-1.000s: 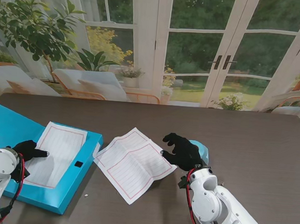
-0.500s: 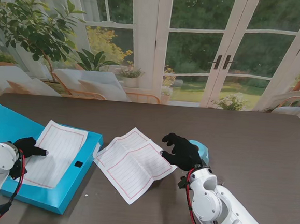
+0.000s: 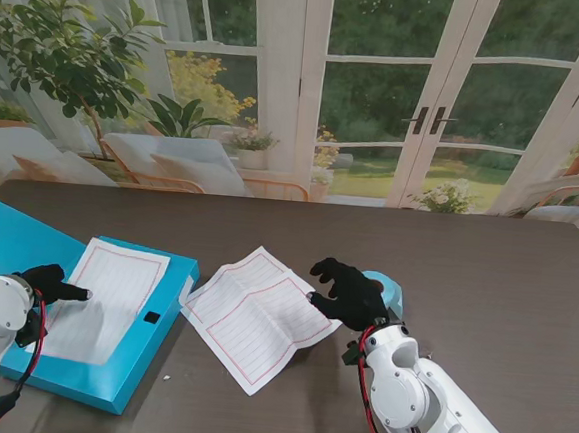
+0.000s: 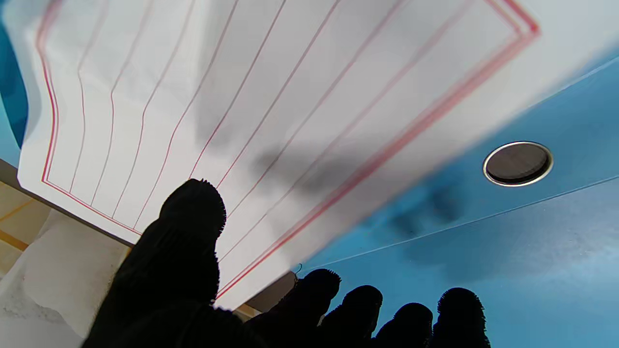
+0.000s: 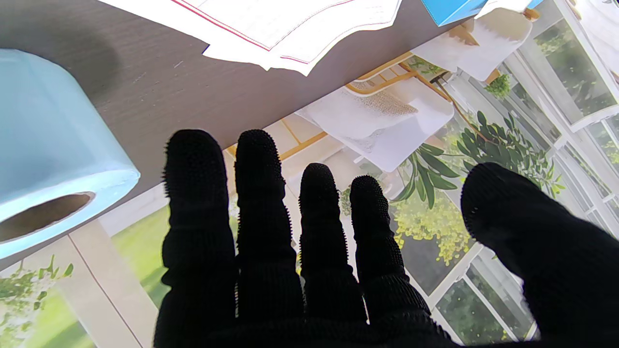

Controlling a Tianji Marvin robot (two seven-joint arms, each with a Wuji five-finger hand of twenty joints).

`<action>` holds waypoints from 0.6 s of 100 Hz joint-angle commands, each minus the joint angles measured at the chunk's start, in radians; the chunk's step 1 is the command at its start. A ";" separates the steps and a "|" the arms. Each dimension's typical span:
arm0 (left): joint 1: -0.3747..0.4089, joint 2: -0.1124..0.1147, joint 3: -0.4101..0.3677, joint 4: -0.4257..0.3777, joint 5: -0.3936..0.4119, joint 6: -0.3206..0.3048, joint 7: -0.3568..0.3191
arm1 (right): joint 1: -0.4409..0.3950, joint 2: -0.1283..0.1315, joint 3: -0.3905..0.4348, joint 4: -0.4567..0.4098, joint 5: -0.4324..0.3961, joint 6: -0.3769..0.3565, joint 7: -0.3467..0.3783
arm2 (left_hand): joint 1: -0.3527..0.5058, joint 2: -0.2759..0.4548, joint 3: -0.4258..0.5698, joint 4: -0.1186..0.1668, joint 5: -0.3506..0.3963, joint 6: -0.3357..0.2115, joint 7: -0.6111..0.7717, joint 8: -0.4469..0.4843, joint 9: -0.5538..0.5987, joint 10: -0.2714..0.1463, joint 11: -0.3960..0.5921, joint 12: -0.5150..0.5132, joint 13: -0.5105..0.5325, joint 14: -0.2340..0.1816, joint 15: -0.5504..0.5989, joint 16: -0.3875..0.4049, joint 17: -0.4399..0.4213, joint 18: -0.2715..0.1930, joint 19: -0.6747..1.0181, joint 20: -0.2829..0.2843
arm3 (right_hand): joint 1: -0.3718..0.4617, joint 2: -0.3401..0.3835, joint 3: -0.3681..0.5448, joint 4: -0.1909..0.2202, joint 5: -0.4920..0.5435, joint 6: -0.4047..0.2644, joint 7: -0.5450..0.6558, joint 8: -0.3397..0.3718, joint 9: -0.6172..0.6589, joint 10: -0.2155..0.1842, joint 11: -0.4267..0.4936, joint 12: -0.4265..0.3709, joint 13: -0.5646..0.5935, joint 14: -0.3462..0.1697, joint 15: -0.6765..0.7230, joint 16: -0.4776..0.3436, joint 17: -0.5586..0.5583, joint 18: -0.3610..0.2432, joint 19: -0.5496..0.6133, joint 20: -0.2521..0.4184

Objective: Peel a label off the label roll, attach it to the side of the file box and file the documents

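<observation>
Black-gloved, the left hand point(image 3: 51, 284) is open over one lined sheet point(image 3: 108, 298) in the blue file box point(image 3: 7, 239); it should leave it flat inside. Spread and unloaded, the right hand point(image 3: 349, 293) hovers between the loose papers point(image 3: 257, 314) and label roll point(image 3: 384, 286).

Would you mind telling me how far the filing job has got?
In the blue file box: one sheet, under the open left hand. Left: more documents lie on the table by the open right hand. I cannot see a label on the box; the label roll sits nearby.
</observation>
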 commanded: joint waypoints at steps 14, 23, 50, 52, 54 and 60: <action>0.013 0.009 -0.017 -0.029 -0.005 0.008 -0.060 | -0.002 -0.002 -0.005 0.000 0.004 -0.007 0.018 | -0.015 0.015 -0.030 -0.010 0.077 0.016 0.043 0.024 -0.003 0.017 -0.008 -0.021 -0.036 0.008 -0.014 -0.011 0.006 0.009 -0.037 -0.026 | -0.039 0.015 -0.011 0.023 0.009 0.004 -0.006 0.001 0.017 0.016 -0.006 -0.016 0.016 0.004 -0.002 -0.003 -0.363 0.011 -0.011 0.015; 0.021 0.009 -0.021 -0.040 -0.003 0.007 -0.064 | -0.002 -0.002 -0.006 0.001 0.005 -0.009 0.019 | -0.015 0.024 -0.032 -0.010 0.075 -0.003 0.041 0.032 0.001 -0.001 -0.006 -0.021 -0.037 0.003 -0.013 -0.009 0.001 0.000 -0.038 -0.032 | -0.039 0.014 -0.011 0.023 0.009 0.003 -0.006 0.001 0.016 0.015 -0.006 -0.016 0.018 0.003 -0.001 -0.003 -0.362 0.011 -0.010 0.015; 0.018 0.004 -0.012 -0.021 -0.063 -0.026 -0.040 | -0.002 -0.003 -0.008 0.002 0.008 -0.012 0.017 | -0.009 0.065 -0.052 -0.008 0.079 -0.063 0.043 0.058 0.023 -0.054 0.002 -0.001 -0.011 -0.018 -0.004 0.009 -0.023 -0.040 -0.030 -0.031 | -0.039 0.015 -0.010 0.024 0.010 0.003 -0.006 0.001 0.018 0.016 -0.005 -0.016 0.017 0.005 -0.001 -0.003 -0.363 0.012 -0.010 0.015; 0.018 0.002 -0.011 -0.020 -0.068 -0.029 -0.034 | -0.002 -0.003 -0.008 0.002 0.007 -0.012 0.017 | -0.007 0.067 -0.055 -0.008 0.080 -0.067 0.043 0.060 0.028 -0.054 0.003 0.001 -0.008 -0.019 -0.004 0.010 -0.023 -0.041 -0.029 -0.031 | -0.038 0.015 -0.010 0.024 0.011 0.002 -0.006 0.001 0.020 0.016 -0.005 -0.016 0.017 0.004 -0.001 -0.003 -0.362 0.012 -0.010 0.015; 0.019 0.001 -0.009 -0.018 -0.074 -0.034 -0.026 | -0.002 -0.003 -0.008 0.002 0.006 -0.011 0.017 | -0.005 0.069 -0.057 -0.007 0.083 -0.071 0.044 0.061 0.033 -0.056 0.005 0.002 -0.005 -0.019 -0.003 0.012 -0.023 -0.043 -0.028 -0.030 | -0.038 0.014 -0.010 0.024 0.012 0.002 -0.006 0.001 0.020 0.017 -0.005 -0.016 0.017 0.004 -0.001 -0.003 -0.362 0.012 -0.010 0.015; 0.022 -0.005 -0.008 -0.014 -0.087 -0.056 0.004 | -0.002 -0.002 -0.007 0.001 0.004 -0.010 0.018 | 0.001 0.072 -0.063 -0.006 0.096 -0.088 0.048 0.067 0.061 -0.065 0.015 0.010 0.026 -0.029 0.008 0.021 -0.025 -0.052 -0.025 -0.028 | -0.037 0.014 -0.010 0.024 0.016 0.002 -0.005 0.001 0.019 0.018 -0.005 -0.016 0.017 0.007 -0.001 -0.003 -0.362 0.013 -0.009 0.015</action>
